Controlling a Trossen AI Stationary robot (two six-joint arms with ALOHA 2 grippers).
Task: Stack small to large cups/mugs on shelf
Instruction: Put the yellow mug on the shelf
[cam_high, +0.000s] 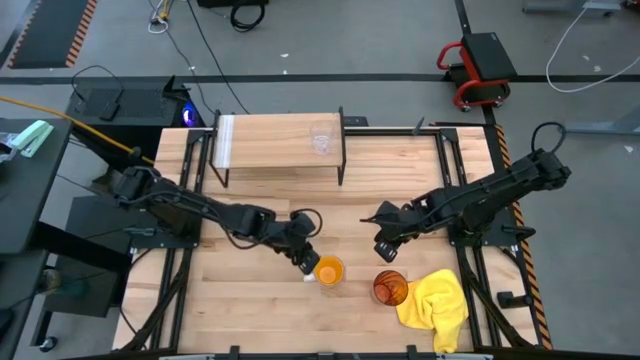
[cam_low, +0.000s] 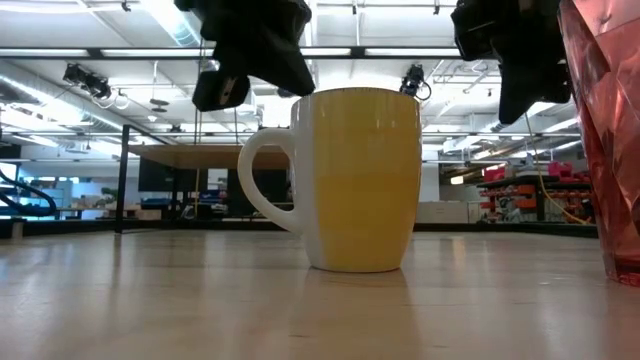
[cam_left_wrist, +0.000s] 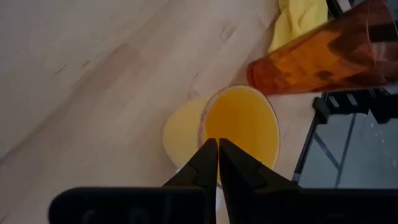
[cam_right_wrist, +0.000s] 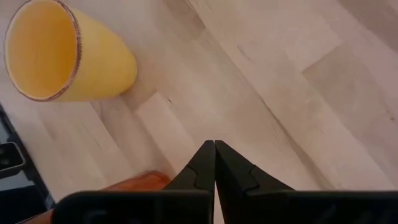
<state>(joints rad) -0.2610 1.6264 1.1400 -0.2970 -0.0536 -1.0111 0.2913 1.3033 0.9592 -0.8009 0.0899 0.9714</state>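
Observation:
The orange mug (cam_high: 329, 270) (cam_low: 360, 180) stands upright on the tabletop, its pale handle pointing toward the table's left. My left gripper (cam_high: 308, 264) (cam_left_wrist: 217, 146) is shut and hovers just above the handle side of the mug (cam_left_wrist: 242, 127), touching nothing. The amber tumbler (cam_high: 391, 288) (cam_low: 610, 140) stands upright to the mug's right. My right gripper (cam_high: 384, 251) (cam_right_wrist: 214, 144) is shut and hangs above the bare table, just beyond the tumbler. The small clear glass cup (cam_high: 320, 140) stands on the shelf (cam_high: 270, 140), toward its right end.
A crumpled yellow cloth (cam_high: 435, 305) lies at the table's near right corner, against the tumbler. The shelf stands on thin black legs at the far edge. Bare wood lies between the shelf and the mug.

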